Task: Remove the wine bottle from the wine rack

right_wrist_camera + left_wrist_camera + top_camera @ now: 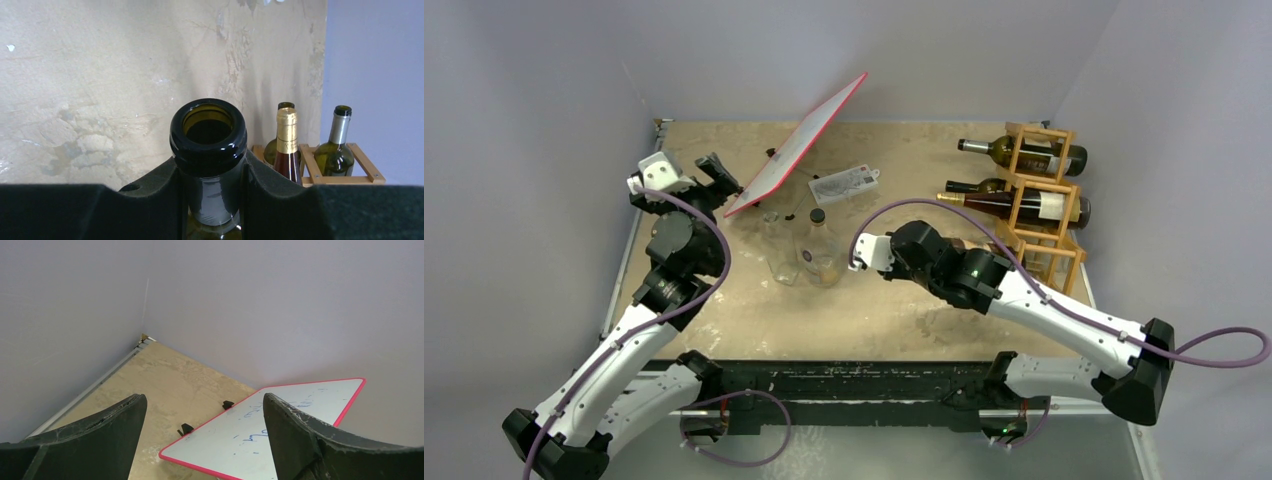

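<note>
Wine bottle with open mouth, neck pinched between the jaws of the right gripper, off the wine rack and near its left side, three other bottles lying in the rack, left gripper with jaws spread, beside a red-edged whiteboard at far left

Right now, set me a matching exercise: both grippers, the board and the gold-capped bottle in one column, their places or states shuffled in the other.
1. left gripper
2. right gripper
3. board
4. gold-capped bottle

A. lying in the rack
B. shut on the neck of the green bottle
C. open, holding nothing
D. tilted, red-edged

Pairs: 1-C, 2-B, 3-D, 4-A
</note>
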Tool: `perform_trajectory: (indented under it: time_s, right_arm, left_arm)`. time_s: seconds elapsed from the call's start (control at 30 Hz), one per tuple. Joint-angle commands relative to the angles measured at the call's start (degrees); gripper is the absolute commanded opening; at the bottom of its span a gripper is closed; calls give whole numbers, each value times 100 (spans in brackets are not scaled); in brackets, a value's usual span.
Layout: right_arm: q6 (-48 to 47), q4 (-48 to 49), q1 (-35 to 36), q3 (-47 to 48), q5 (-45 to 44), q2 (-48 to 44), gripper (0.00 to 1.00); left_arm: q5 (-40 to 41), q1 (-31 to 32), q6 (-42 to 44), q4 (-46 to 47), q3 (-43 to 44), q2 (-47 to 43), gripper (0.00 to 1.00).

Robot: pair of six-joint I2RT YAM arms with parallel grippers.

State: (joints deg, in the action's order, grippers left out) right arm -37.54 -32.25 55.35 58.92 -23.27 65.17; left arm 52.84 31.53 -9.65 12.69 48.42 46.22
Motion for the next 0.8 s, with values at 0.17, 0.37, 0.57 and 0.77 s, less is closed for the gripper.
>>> perform_trajectory:
  time_s: [0.17, 0.37, 0.57, 0.77]
  right_arm:
    - [762, 639, 215, 570, 577, -246, 0]
    - [836, 1276, 215, 513, 713, -438, 0]
    - [1122, 1979, 209, 227, 1203, -580, 0]
    - [1706, 2947, 160, 0, 1502, -493, 0]
  left_arm:
    - [-88, -42, -124, 111, 266, -11, 85]
    - [-81, -50, -131, 103, 254, -14, 85]
    - [-87, -50, -138, 100, 264, 21, 85]
    - [-95, -50, -151, 94, 263, 35, 85]
